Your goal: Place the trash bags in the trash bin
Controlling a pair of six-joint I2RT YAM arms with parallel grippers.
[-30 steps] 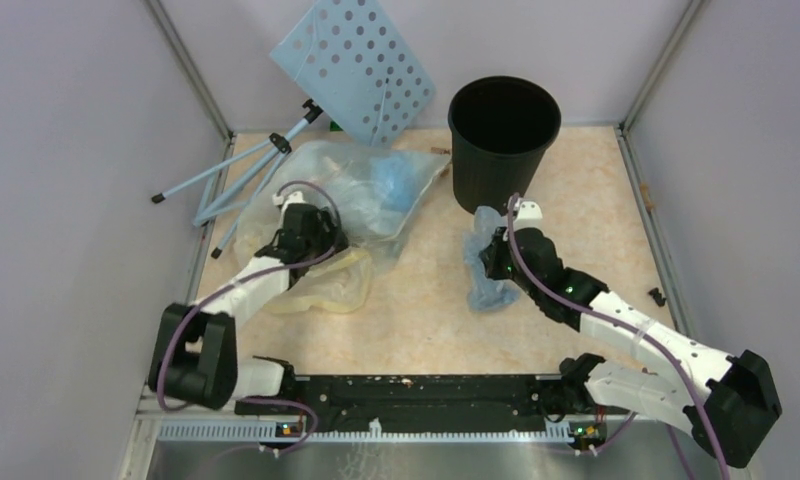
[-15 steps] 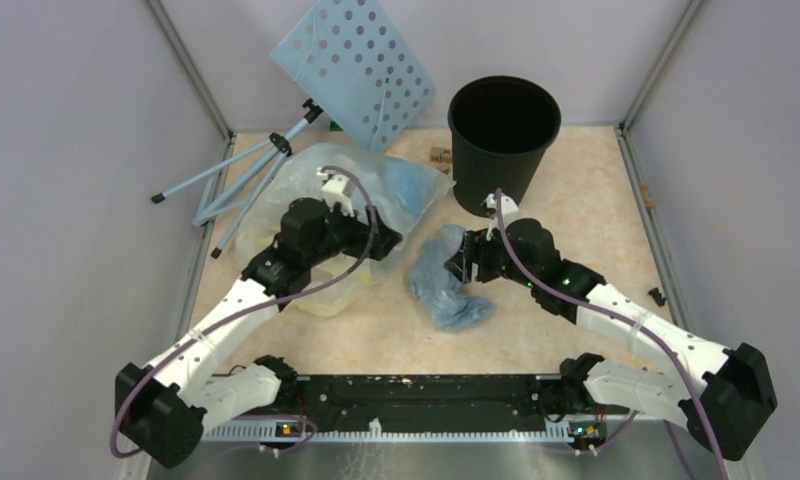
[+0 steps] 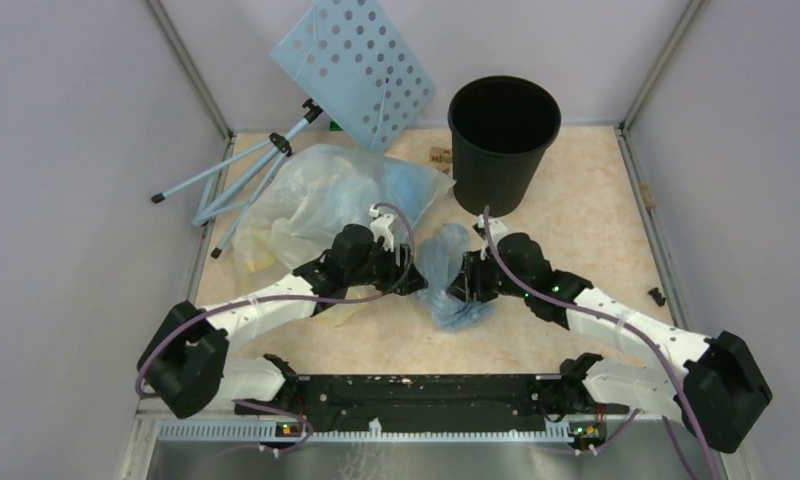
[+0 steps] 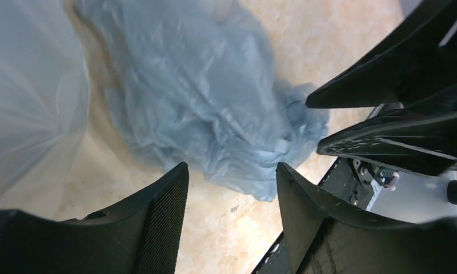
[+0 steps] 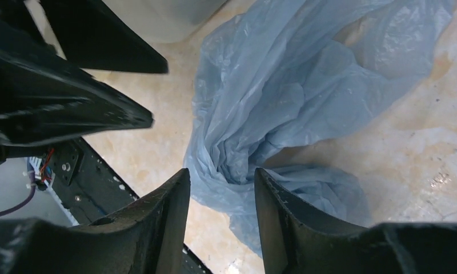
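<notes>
Light-blue trash bag [image 3: 444,272] lies crumpled on the table [image 3: 576,220], apart from the black trash bin [image 3: 503,140]. The left gripper [image 4: 231,171] and right gripper [image 5: 220,174] flank it, jaws spread. A clear sack [image 3: 306,205] lies just beside it.

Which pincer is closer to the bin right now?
Right. The right pincer sits just short of the bin, at the bag's right side; the left pincer is beyond the bag, farther left.

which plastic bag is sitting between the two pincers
The small crumpled light-blue trash bag; the bigger clear yellowish sack lies farther left, beside the tripod.
</notes>
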